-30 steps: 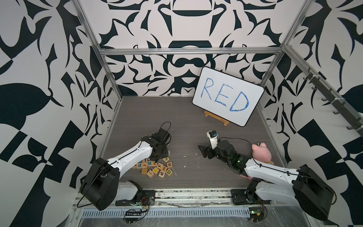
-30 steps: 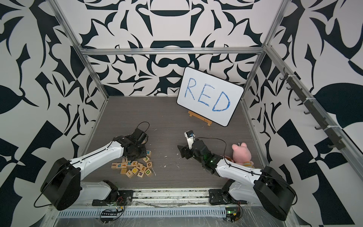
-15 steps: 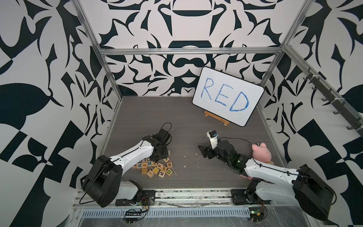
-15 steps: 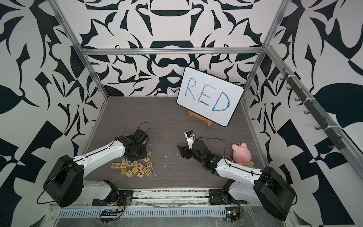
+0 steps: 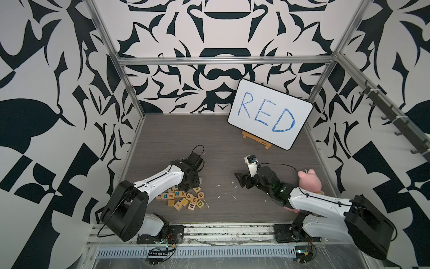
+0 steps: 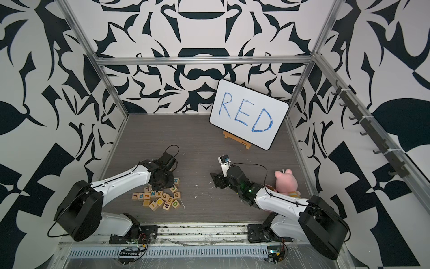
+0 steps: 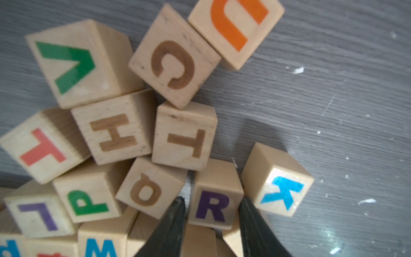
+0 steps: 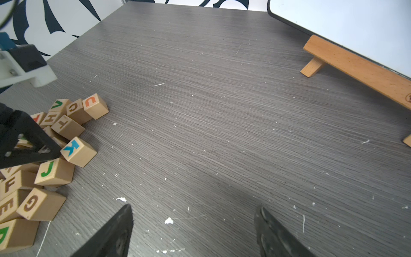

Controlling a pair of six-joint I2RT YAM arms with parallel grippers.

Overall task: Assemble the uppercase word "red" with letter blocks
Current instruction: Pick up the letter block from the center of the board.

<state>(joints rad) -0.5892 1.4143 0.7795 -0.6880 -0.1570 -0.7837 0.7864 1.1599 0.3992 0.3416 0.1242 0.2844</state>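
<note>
Noting: left claw (image 7: 211, 201) part open around the R block (image 7: 212, 209), seated straight between its jaws amid the letter blocks (image 5: 183, 198) | right claw (image 8: 194, 208) spread, empty, well apart | we judge left nearer.

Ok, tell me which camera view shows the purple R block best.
The left wrist view: the R block sits close, letter readable, between the left gripper's fingertips. In both top views that gripper covers it. In the right wrist view the gripper hides it too.
</note>
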